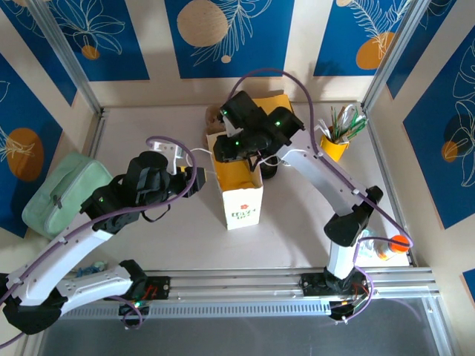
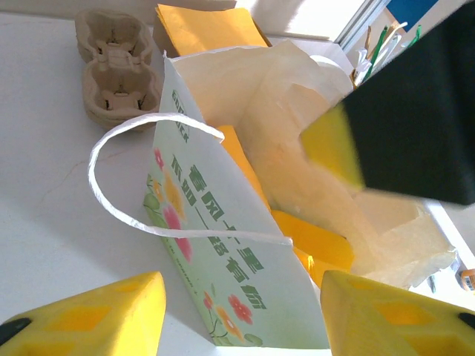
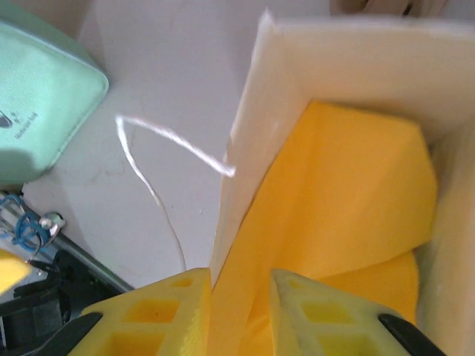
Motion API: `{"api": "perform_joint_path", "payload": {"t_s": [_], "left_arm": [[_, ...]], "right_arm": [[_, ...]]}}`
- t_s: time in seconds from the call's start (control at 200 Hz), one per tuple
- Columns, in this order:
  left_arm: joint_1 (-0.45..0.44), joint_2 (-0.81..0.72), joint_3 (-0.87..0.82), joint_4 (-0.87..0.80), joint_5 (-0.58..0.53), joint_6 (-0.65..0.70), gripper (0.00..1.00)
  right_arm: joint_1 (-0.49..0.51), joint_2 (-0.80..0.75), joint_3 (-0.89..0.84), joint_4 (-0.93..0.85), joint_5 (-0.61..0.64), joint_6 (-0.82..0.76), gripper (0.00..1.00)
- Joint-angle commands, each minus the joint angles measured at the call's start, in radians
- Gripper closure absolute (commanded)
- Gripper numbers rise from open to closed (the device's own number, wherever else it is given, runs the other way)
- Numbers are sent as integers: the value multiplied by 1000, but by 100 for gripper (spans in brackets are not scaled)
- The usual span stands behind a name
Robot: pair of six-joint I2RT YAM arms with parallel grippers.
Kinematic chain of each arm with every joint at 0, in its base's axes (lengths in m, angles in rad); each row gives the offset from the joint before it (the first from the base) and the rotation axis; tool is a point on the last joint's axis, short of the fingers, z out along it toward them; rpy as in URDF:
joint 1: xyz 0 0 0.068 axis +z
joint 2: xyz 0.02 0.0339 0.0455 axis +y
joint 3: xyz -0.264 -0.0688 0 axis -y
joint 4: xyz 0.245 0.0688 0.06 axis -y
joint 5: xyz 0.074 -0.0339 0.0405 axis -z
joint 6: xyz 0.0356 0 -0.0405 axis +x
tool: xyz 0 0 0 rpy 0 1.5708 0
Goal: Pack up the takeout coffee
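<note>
Two tools at the paper bag [image 1: 241, 200]: my left tool [image 2: 237, 319] gapes wide; my right tool [image 3: 239, 297] sits narrow over the yellow packet in the bag, grip unclear.

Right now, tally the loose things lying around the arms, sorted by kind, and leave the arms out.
Paper bag: 1
Cardboard cup tray: 1
Green pouch: 1
Yellow cup of utensils: 1
Orange-capped bottle: 1
Flat yellow packets: 2
Black cup: 1
Total: at least 8
</note>
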Motion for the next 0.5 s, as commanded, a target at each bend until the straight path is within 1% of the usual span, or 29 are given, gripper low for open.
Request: {"api": "perform_joint_path", "payload": {"t_s": [0.0, 0.115, 0.25, 0.36, 0.445, 0.495], "left_arm": [[-7, -13, 6, 9, -15, 6, 42], [-7, -10, 13, 3, -18, 10, 42], [-7, -11, 20, -7, -22, 11, 42], [-8, -10, 22, -13, -29, 14, 42], [-7, -12, 23, -16, -39, 16, 40], [-7, -12, 23, -17, -44, 14, 37]], "right_arm": [[-28, 9, 74, -9, 78, -82, 71], [-77, 28, 133, 24, 132, -132, 67], [-162, 67, 200, 53, 138, -152, 64], [-228, 113, 234, 86, 163, -171, 60], [-275, 161, 252, 121, 190, -187, 55], [-302, 191, 261, 144, 191, -194, 53]]}}
